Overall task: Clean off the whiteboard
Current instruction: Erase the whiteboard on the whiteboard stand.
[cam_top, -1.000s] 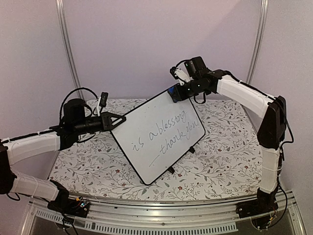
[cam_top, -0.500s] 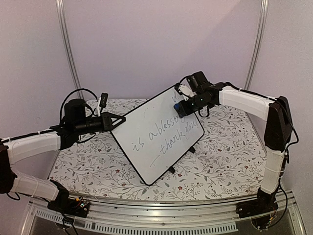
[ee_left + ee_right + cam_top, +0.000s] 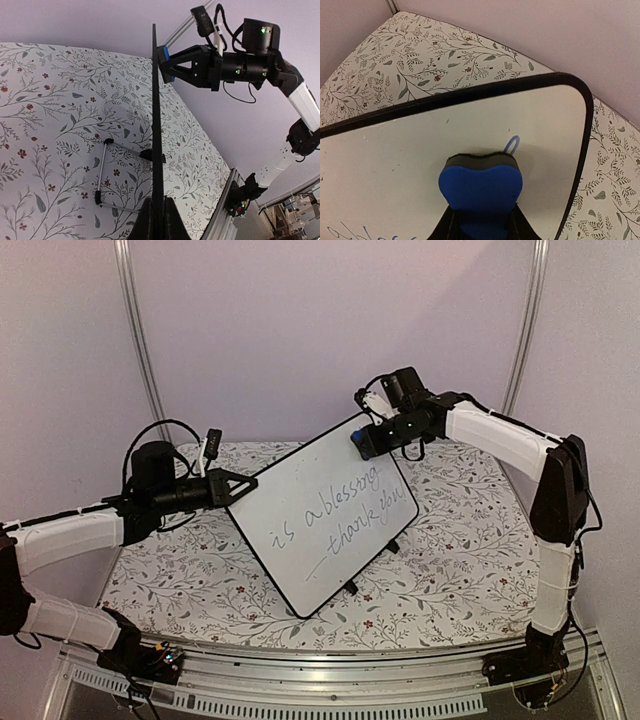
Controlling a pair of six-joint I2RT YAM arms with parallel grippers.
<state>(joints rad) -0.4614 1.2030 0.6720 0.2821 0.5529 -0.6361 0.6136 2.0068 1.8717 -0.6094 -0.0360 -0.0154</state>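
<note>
Blue eraser (image 3: pixel 481 187) in right pincer (image 3: pixel 366 439) touches whiteboard (image 3: pixel 300 540) corner; left pincer (image 3: pixel 241 483) clamps its edge; floral table (image 3: pixel 455 560) below.

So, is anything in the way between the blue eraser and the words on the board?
No, nothing visible. The right pincer holds the eraser against the whiteboard near its top corner, and only open board lies between it and the writing. The left pincer grips the opposite edge, off to the side.
</note>
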